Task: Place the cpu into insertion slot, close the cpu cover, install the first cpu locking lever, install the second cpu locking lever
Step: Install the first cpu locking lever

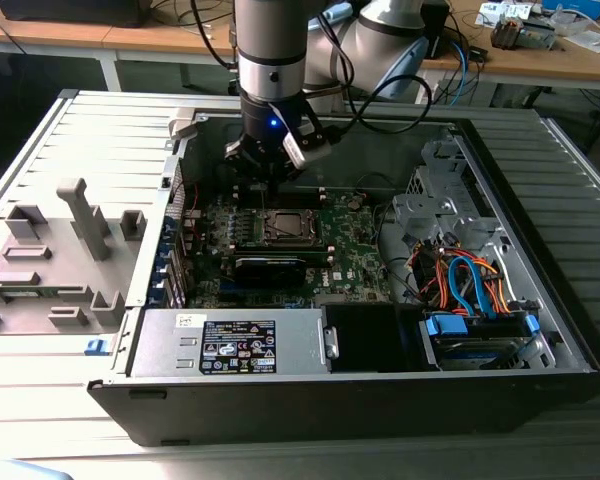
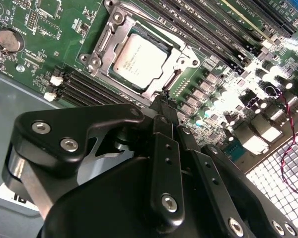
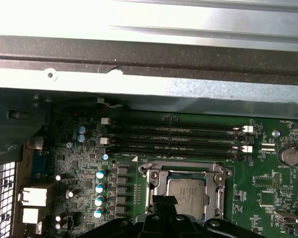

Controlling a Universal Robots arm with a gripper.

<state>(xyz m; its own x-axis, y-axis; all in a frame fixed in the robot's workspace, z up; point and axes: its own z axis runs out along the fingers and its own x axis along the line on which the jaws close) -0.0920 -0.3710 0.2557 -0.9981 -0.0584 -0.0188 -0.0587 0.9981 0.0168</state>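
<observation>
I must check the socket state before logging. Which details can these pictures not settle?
- Locking levers: whether latched is too fine in both wrist views.
- cpu: its near edge in the first wrist view is hidden by the gripper.
- cpu cover: in the exterior view, too small to judge.

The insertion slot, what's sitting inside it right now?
The cpu lies in the insertion slot, with the cpu cover closed around it as a silver frame. The contact field underneath is hidden. The gripper hovers at the socket's edge.
</observation>
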